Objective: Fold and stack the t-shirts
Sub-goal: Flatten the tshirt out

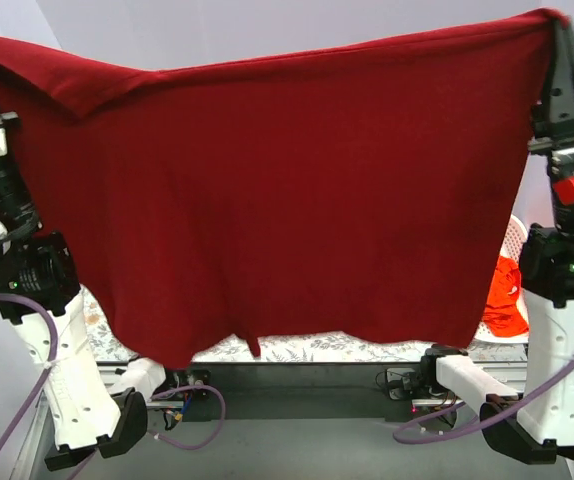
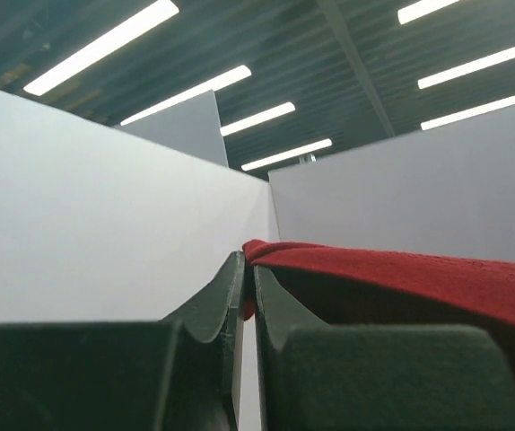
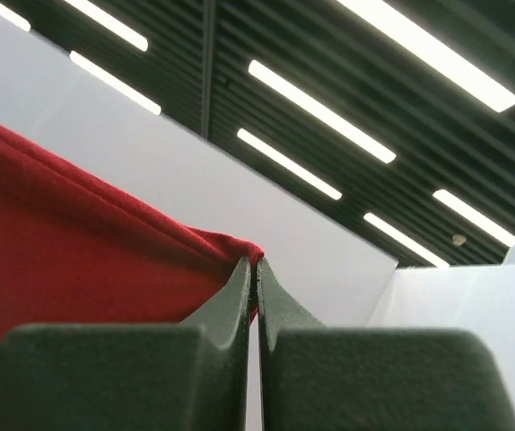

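walls: pale grey partition panels [image 2: 87, 233] | ceiling: dark, ribbed [image 3: 266, 36] | light: long white strip lamps [image 3: 320, 111] | table: floral cloth [image 1: 347, 348]

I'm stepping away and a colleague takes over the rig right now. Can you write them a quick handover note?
The left hand is shut on one top corner of the red shirt.
The right hand is shut on the other top corner.
The red shirt hangs spread between them, lifted above the table and hiding most of it.
An orange shirt lies bunched at the basket on the right, apparently inside it.
Done: no folded shirt shows.
Left: lay the red shirt down, fold it, then fold the others and stack them.
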You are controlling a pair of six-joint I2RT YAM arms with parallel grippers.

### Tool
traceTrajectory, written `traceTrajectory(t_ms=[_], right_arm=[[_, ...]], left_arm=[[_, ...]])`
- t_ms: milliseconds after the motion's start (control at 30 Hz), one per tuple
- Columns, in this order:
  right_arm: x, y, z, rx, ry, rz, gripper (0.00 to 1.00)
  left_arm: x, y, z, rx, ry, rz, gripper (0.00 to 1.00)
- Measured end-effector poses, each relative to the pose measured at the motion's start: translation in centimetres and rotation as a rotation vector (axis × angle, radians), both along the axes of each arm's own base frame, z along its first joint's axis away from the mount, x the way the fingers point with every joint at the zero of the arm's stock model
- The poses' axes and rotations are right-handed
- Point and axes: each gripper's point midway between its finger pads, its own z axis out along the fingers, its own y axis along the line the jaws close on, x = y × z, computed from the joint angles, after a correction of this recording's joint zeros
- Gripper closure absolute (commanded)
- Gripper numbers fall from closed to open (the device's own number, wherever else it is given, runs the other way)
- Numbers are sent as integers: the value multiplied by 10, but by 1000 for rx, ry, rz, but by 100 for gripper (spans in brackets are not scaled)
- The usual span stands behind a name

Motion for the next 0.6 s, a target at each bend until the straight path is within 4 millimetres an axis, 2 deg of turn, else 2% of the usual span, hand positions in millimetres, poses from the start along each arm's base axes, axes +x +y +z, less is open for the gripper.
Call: traceTrajectory(t_ms=[67,100,167,200,300,400,500,600], right_arm=[[24,3,-18,-22,46,-8,99],[40,6,-33,-36,85,-8,99],[76,11,-67,-63,179,-5,99],[96,14,-89,-78,234,1,99],[156,25,-169,-121,437,27,99],[209,34,-269,-159,669,63,99],[238,43,-358,-192,867,101,99],[255,52,-421,-226,1000,129,99]], left_arm=[[24,0,-23,20,91,-5,100],[37,-1,-36,33,138,-14,100],[74,-3,-85,52,294,-48,100],[94,-5,-118,57,386,-74,100],[141,-11,-219,48,657,-163,100],[173,-16,-332,-5,923,-260,100],[190,-20,-419,-81,1128,-324,100],[205,-24,-487,-148,1297,-367,100]])
